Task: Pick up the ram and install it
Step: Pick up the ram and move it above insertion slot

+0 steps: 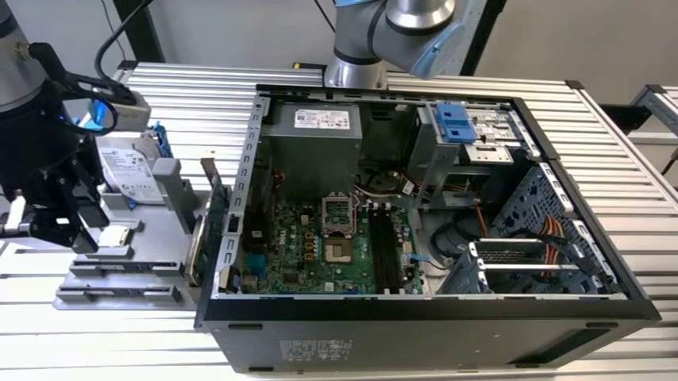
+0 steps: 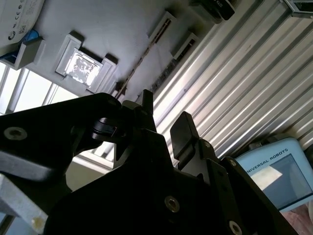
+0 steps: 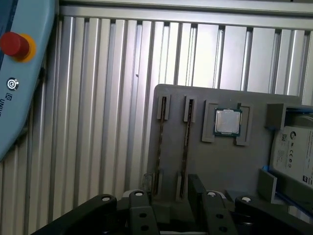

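Gripper (image 3: 168,193) is held open w/ nothing gripped, just above grey holder (image 3: 205,161) on tabletop (image 3: 98,122). Ram (image 3: 186,142) is seated on edge in holder slot, beside CPU (image 3: 227,122).

The arm (image 1: 408,24) is silver-grey with pale blue joint caps; its gripper (image 2: 165,120) is black with silver screws.

The tool (image 3: 167,195) hides one end of the ram (image 3: 160,142) standing edge-on in the grey holder (image 3: 205,166); the hard drive (image 3: 293,152) beside that holder runs off-frame.
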`<state>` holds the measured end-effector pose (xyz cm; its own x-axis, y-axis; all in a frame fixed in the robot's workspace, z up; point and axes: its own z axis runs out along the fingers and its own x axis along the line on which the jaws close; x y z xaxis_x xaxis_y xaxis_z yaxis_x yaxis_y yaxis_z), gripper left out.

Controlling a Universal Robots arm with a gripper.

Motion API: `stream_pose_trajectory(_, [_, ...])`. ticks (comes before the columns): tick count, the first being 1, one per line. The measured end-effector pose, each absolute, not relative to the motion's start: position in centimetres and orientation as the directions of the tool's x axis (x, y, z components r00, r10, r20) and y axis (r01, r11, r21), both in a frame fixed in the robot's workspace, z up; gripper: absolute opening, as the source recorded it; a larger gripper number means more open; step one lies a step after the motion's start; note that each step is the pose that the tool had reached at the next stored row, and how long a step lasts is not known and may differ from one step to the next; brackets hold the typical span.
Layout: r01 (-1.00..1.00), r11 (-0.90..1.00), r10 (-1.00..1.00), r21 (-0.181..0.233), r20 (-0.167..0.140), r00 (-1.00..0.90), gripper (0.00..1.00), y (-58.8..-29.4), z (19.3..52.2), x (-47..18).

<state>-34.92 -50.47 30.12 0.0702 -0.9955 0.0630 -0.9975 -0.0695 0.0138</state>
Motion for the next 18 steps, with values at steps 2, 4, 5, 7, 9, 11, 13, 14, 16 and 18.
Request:
stream_pose_trajectory(2, [-0.997,-0.070,-0.996,0.014,0.063,0.070,1.00,-50.47,30.02,-34.92])
stream_pose_trajectory(4, [-0.997,-0.070,-0.996,0.014,0.063,0.070,1.00,-50.46,29.91,-34.91])
stream_pose_trajectory(5, [-0.997,-0.070,-0.996,0.014,0.063,0.070,1.00,-50.45,29.85,-34.91])
stream_pose_trajectory(7, [-0.997,-0.070,-0.996,0.014,0.063,0.070,1.00,-50.45,29.77,-34.92])
stream_pose_trajectory(9, [-0.997,-0.070,-0.996,0.014,0.063,0.070,1.00,-50.45,29.68,-34.91])
stream_pose_trajectory(11, [-0.997,-0.070,-0.996,0.014,0.063,0.070,1.00,-50.45,29.60,-34.91])
stream_pose_trajectory(13, [-0.997,-0.070,-0.996,0.014,0.063,0.070,1.00,-50.45,29.51,-34.91])
stream_pose_trajectory(14, [-0.997,-0.070,-0.996,0.014,0.063,0.070,1.00,-50.45,29.47,-34.92])
stream_pose_trajectory(16, [-0.997,-0.070,-0.996,0.014,0.063,0.070,1.00,-50.45,29.38,-34.91])
stream_pose_trajectory(18, [-0.997,-0.070,-0.996,0.014,0.063,0.070,1.00,-50.45,29.29,-34.91])
